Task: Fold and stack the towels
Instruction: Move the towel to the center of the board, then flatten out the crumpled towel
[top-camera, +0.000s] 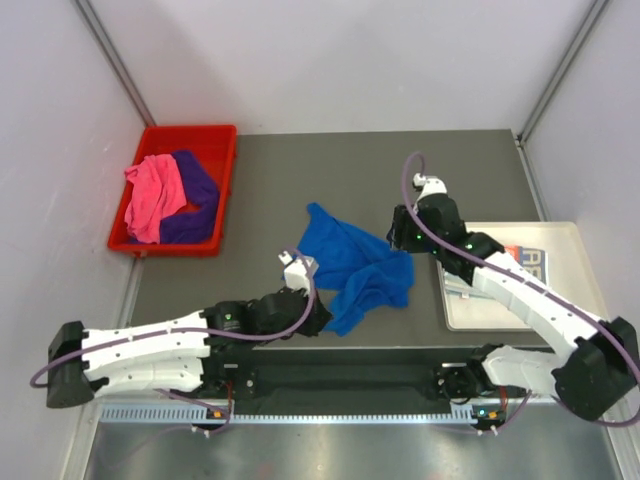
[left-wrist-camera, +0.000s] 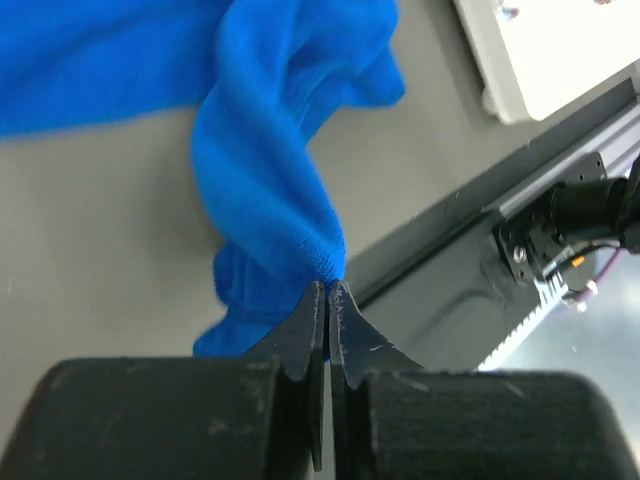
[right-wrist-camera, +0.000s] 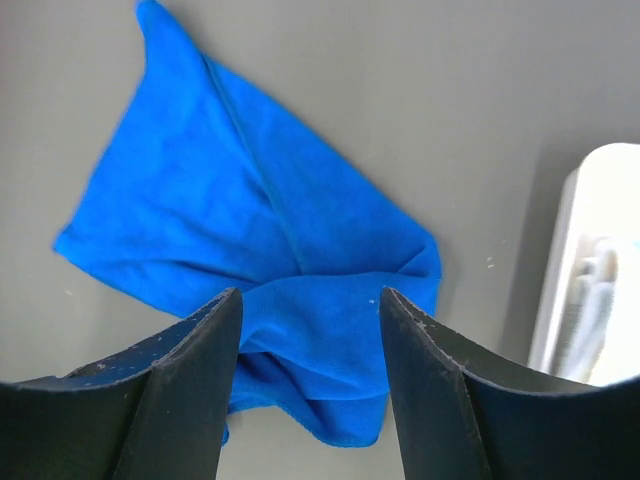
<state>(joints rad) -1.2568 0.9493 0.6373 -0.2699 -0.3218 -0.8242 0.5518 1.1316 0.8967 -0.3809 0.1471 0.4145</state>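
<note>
My left fingers (left-wrist-camera: 320, 315) are pinched tight on just the near corner of the blue towel (top-camera: 355, 270), which lies bunched in the middle of the bench (top-camera: 260, 190). My right fingers (top-camera: 402, 238) hang half-wide and empty over its right side. My worry is that so thin a pinch may slip when I pull. The right may also grab two layers and set the fold crooked.
</note>
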